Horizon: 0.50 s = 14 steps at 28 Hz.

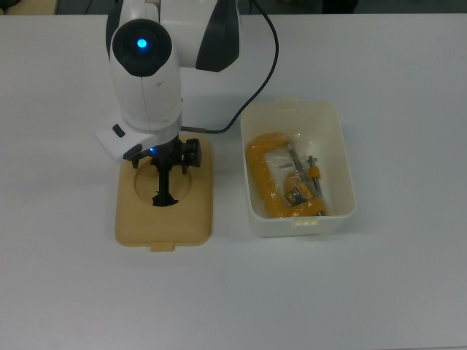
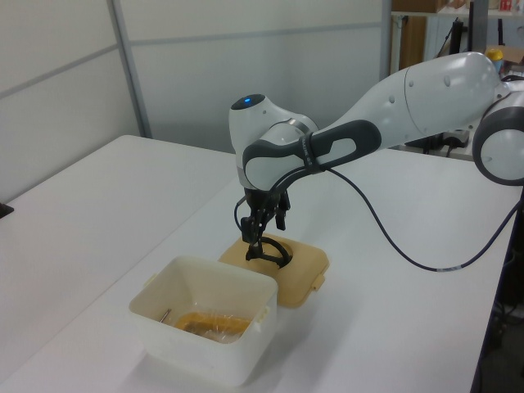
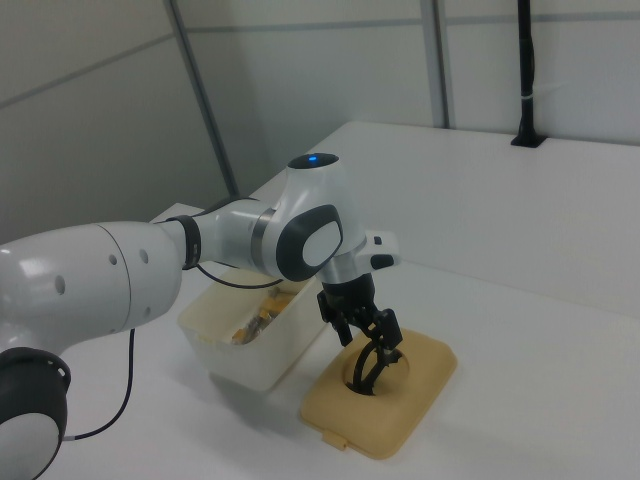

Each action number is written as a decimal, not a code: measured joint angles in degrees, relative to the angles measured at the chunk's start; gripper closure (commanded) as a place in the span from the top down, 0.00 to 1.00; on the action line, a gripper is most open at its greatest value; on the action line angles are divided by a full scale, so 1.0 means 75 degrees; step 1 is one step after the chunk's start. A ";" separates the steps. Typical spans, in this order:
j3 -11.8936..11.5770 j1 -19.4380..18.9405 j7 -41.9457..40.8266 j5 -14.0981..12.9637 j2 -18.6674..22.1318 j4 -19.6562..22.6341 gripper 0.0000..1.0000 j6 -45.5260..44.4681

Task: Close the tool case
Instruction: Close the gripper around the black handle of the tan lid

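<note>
- Tan lid (image 1: pixel 164 211) lies flat on the bench (image 1: pixel 73 292), just beside the open white tub (image 1: pixel 298 113), handle (image 1: pixel 162 186) upward for lifting.
- End effector (image 1: pixel 165 162) sits over that handle; its grip is apart.
- Orange clamp (image 1: pixel 266 182) inside the tub lies low, clear of closing.

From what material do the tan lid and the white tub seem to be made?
Lid: probably moulded plastic, matt tan, with rounded corners and a pressed round recess. Tub: likely thin plastic, white and slightly glossy, with walls that look a little translucent. Neither can be told for certain.

White arm (image 3: pixel 250 240), jaws at black handle (image 3: pixel 372 368), tan lid (image 3: pixel 385 400), white tub (image 3: pixel 250 345) beside.
</note>
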State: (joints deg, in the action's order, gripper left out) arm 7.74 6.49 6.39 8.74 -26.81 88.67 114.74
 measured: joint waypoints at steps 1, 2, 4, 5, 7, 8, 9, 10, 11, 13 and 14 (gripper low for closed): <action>0.0004 0.0000 0.0000 0.0017 -0.0012 0.0000 0.87 0.0005; 0.0012 0.0000 0.0003 0.0042 -0.0023 0.0000 0.83 0.0008; 0.0053 0.0001 0.0017 0.0112 -0.0051 0.0000 0.74 0.0009; 0.0078 0.0003 0.0044 0.0145 -0.0064 0.0000 0.70 0.0009; 0.0129 0.0004 0.0143 0.0223 -0.0092 0.0000 0.61 0.0009; 0.0150 0.0004 0.0187 0.0252 -0.0107 0.0000 0.50 0.0009; 0.0174 0.0004 0.0243 0.0273 -0.0128 0.0000 0.45 0.0012; 0.0184 0.0003 0.0262 0.0280 -0.0140 0.0000 0.39 0.0022; 0.0190 0.0004 0.0268 0.0283 -0.0151 0.0001 0.33 0.0052; 0.0192 0.0005 0.0272 0.0283 -0.0164 0.0000 0.18 0.0143; 0.0192 0.0010 0.0275 0.0283 -0.0169 0.0000 0.14 0.0192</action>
State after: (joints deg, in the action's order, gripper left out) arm 9.18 6.56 8.45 10.87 -28.08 88.67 116.18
